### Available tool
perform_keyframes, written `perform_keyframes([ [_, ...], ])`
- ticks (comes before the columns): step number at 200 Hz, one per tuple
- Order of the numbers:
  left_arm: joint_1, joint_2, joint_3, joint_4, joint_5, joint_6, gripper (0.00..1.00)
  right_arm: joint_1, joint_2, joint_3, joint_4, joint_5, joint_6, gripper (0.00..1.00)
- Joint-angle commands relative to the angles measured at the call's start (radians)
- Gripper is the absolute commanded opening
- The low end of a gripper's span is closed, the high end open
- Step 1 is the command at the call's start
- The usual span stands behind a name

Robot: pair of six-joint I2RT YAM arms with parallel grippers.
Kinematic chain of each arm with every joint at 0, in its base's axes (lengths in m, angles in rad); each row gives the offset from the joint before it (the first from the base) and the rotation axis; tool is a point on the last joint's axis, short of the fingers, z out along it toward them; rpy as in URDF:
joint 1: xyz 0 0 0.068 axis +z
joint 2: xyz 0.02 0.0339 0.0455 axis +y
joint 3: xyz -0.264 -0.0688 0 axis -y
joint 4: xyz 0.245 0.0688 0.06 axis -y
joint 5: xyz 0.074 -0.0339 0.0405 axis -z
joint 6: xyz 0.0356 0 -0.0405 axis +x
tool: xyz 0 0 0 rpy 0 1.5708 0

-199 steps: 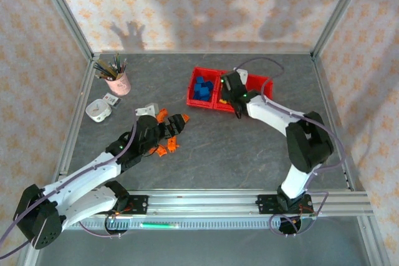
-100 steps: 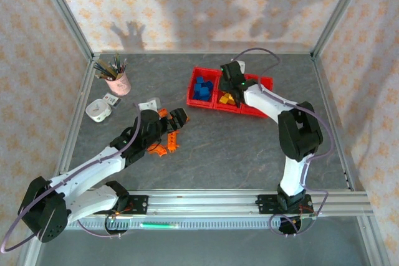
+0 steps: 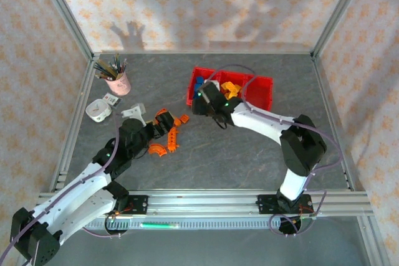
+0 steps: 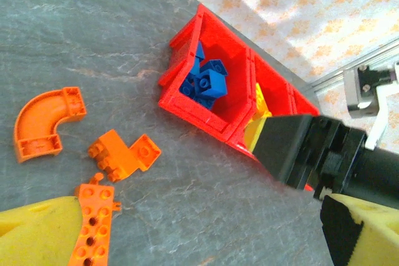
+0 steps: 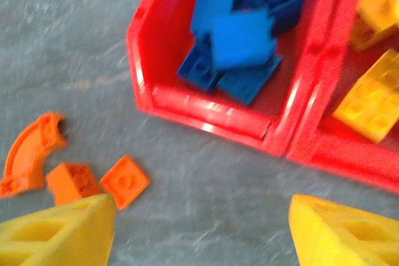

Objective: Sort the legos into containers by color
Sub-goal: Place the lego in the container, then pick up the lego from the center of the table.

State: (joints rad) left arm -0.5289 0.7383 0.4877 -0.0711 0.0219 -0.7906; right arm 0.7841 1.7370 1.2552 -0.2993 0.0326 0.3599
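Grey table (image 3: 249,160), right arm (image 3: 262,119) bent left, right gripper (image 5: 201,210) spread

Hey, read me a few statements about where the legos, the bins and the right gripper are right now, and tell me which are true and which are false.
1. The blue legos lie inside the red containers. True.
2. The yellow legos are scattered on the table. False: they lie in the compartment next to the blue ones.
3. The orange legos lie on the table, outside the containers. True.
4. The right gripper is shut on a blue block. False: its jaws stand open with nothing between them.
5. The pink cup stands inside a red compartment. False: it stands on the table, well to the left of the containers.
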Motion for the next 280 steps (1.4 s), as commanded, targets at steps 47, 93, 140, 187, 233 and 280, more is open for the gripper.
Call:
perform_keyframes([
  [47, 0.011, -0.122, -0.025, -0.192, -0.069, -0.025, 0.99, 0.140, 0.034, -0.024, 0.025, -0.038, 0.130, 0.79],
  [93, 0.012, -0.206, -0.022, -0.312, -0.130, -0.036, 0.99, 0.220, 0.117, 0.016, 0.024, -0.033, 0.198, 0.82],
  [140, 0.012, -0.284, -0.024, -0.411, -0.161, -0.074, 0.99, 0.278, 0.233, 0.112, -0.021, 0.016, 0.217, 0.81],
  [187, 0.012, -0.352, -0.041, -0.433, -0.170, -0.101, 0.99, 0.310, 0.335, 0.203, -0.056, 0.050, 0.233, 0.76],
  [233, 0.012, -0.340, -0.037, -0.426, -0.155, -0.096, 0.99, 0.314, 0.388, 0.237, -0.079, 0.108, 0.248, 0.71],
  [280, 0.012, -0.321, -0.031, -0.408, -0.132, -0.086, 0.99, 0.314, 0.388, 0.226, -0.109, 0.138, 0.249, 0.59],
])
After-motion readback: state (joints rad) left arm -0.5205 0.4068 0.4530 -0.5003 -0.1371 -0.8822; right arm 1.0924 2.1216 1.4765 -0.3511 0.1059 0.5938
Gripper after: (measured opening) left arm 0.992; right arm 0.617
